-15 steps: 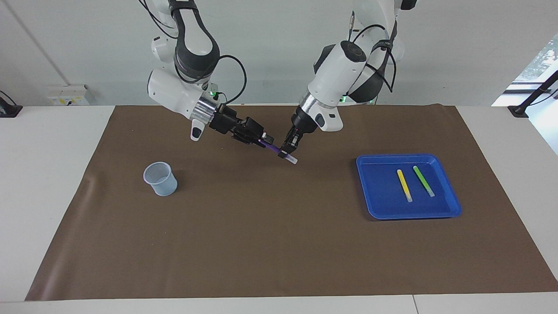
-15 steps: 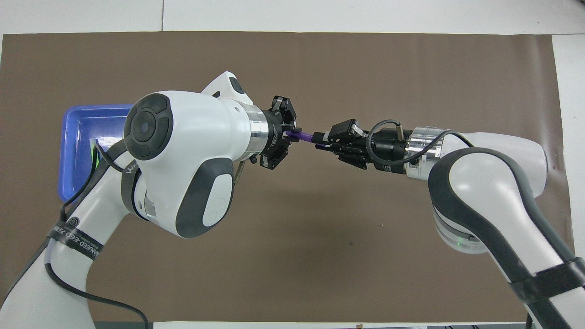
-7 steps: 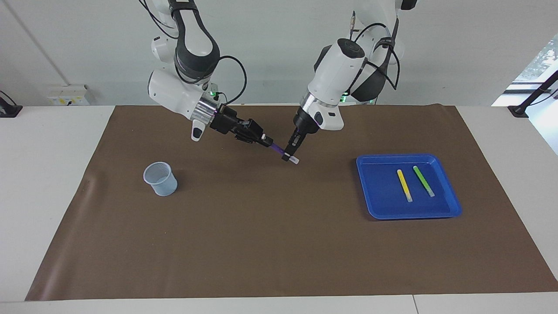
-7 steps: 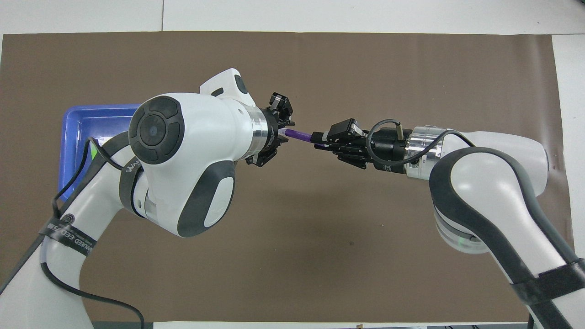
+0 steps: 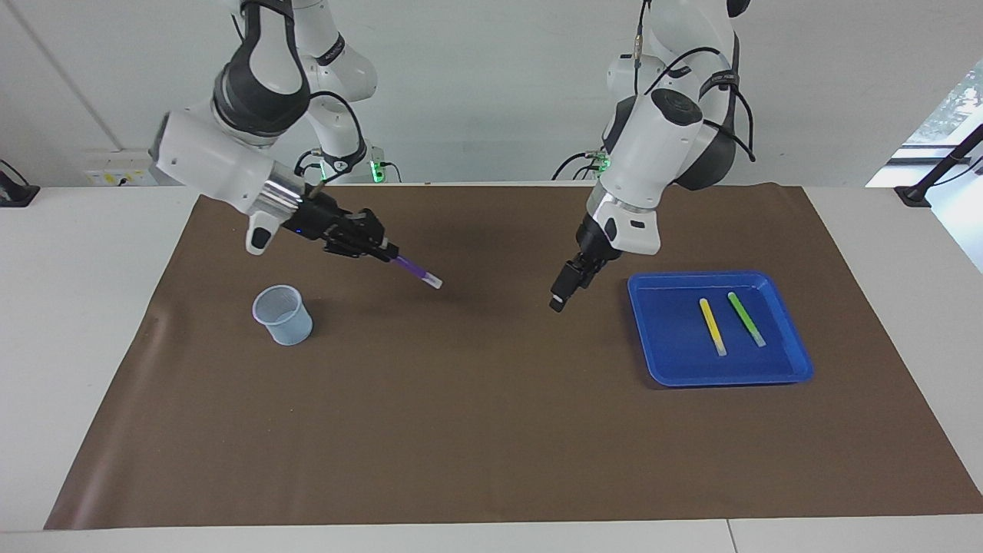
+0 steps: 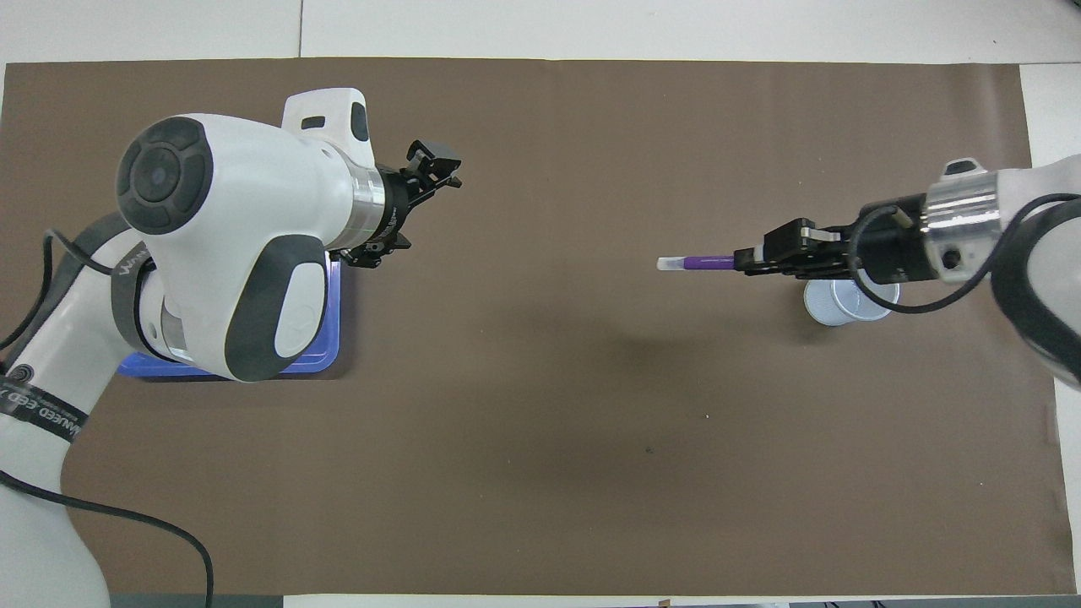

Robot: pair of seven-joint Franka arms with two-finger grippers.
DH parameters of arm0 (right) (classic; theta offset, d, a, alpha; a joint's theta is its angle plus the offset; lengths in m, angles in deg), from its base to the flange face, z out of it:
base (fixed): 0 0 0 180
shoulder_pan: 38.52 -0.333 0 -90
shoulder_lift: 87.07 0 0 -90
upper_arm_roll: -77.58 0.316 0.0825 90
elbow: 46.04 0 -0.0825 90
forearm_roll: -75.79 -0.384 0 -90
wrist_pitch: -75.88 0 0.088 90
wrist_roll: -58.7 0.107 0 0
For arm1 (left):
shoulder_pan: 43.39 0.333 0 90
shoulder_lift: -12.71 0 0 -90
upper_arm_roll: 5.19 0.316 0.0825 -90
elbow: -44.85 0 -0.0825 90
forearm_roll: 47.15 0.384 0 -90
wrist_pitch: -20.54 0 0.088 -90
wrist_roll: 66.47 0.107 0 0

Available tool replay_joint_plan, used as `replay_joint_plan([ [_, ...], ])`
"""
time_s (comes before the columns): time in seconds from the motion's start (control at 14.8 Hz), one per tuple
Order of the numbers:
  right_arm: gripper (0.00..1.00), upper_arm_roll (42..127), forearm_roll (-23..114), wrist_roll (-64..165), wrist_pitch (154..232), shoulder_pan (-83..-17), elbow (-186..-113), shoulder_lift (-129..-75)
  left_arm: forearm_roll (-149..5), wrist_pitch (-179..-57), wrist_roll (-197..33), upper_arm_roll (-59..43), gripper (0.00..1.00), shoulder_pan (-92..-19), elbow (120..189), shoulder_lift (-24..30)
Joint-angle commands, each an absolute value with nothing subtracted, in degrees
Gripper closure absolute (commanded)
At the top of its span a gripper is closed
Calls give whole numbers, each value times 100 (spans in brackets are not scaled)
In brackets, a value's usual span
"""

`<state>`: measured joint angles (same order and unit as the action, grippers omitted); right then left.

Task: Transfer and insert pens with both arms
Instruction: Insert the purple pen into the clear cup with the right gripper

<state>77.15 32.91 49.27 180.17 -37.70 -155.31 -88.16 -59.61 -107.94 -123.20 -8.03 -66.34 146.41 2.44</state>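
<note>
Pen (image 5: 412,268), purple: clamped in right pincer (image 5: 378,247) by its coloured end, pale cap out, in the air near cup (image 5: 282,314). Looks light, stiff, slick; grip near the end away from the cap. Left pincer (image 5: 558,296) apart, empty, beside tray (image 5: 783,367).

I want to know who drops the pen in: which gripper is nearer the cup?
Right. The right gripper, holding the purple pen, hangs beside the cup; the left gripper hangs by the blue tray.

Three pens (image 5: 415,269), one cup (image 5: 282,314), one tray (image 5: 660,361).
</note>
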Motion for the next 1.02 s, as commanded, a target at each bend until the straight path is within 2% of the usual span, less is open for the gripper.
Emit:
replay_joint_plan([
  [0.0, 100, 7785, 4559, 4360, 17311, -3404, -14346, -9330, -5876, -10743, -10871, -818, 0, -6178, 15215, 594],
  [0.14, 100, 7793, 5877, 3755, 17212, -3386, -13843, -9568, -5876, -10752, -9868, -826, 0, -5809, 15452, 673],
  [0.47, 100, 7802, 7972, 3181, 18037, -3518, -14560, -9376, -5411, -10831, -7266, -818, 0, -4851, 15989, 594],
  [0.74, 100, 7802, 8062, 3180, 18197, -3492, -15097, -9156, -5366, -11032, -5990, -818, 0, -4323, 16270, 542],
  [0.95, 100, 7802, 8062, 3189, 18197, -3500, -15133, -9138, -5366, -11331, -5391, -818, 0, -4155, 16376, 296],
])
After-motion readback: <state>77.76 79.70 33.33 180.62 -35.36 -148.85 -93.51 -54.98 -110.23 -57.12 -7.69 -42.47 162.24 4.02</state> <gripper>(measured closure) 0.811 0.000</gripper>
